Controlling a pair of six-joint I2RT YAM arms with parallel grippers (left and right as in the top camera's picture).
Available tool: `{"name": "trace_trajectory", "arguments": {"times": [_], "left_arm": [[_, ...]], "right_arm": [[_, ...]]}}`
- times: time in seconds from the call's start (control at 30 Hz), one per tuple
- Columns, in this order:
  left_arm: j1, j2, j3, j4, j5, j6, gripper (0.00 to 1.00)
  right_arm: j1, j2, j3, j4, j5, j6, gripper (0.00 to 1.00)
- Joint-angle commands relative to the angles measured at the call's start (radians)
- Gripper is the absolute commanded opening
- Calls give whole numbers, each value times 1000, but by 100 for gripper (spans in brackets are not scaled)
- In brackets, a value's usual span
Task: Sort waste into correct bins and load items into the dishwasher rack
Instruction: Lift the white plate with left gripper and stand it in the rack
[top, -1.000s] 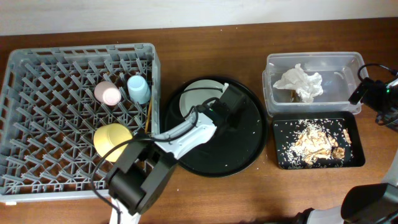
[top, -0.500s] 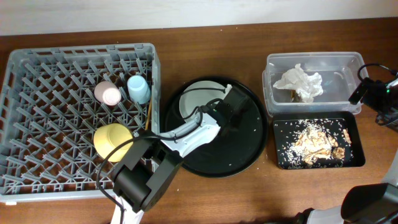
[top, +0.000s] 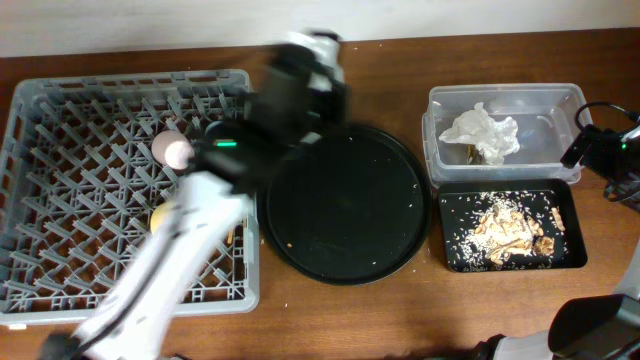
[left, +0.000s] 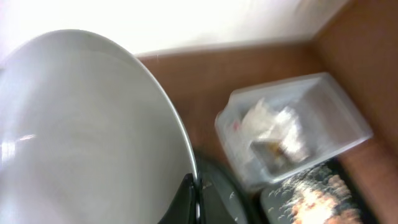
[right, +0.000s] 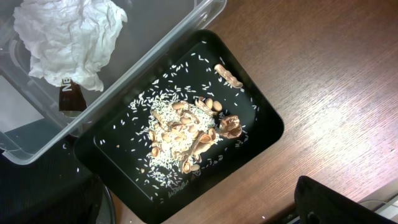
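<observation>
One rack stands at the left edge of the table and two bins at the right edge: a tub with one tissue, and a black tray with the scraps. The plate has left the round tray. The left gripper clamps its rim, now raised near the far edge. One pink cup shows, but the blurred arm hides most other things in the rack. The right gripper is open and empty.

A brown wood-grain counter fills the overhead frame. Along the top edge runs a pale, plain wall, brightly lit and washed out in the left wrist view.
</observation>
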Motion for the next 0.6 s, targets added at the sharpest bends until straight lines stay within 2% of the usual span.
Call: {"name": "trace_trajectory", "arguments": {"times": [0.0, 0.07, 0.3, 0.4, 0.57], "left_arm": [[244, -66, 11, -30, 456, -5, 0], [434, -62, 10, -42, 743, -5, 0], [759, 72, 9, -61, 1187, -5, 0], [802, 152, 9, -61, 1258, -5, 0], [865, 290, 9, -42, 1257, -5, 0]], "right_arm": [[-4, -4, 10, -2, 8, 1, 98], [-4, -4, 10, -2, 8, 1, 99], [-4, -4, 10, -2, 8, 1, 99], [-4, -4, 10, -2, 8, 1, 99], [-4, -4, 10, -2, 8, 1, 99]]}}
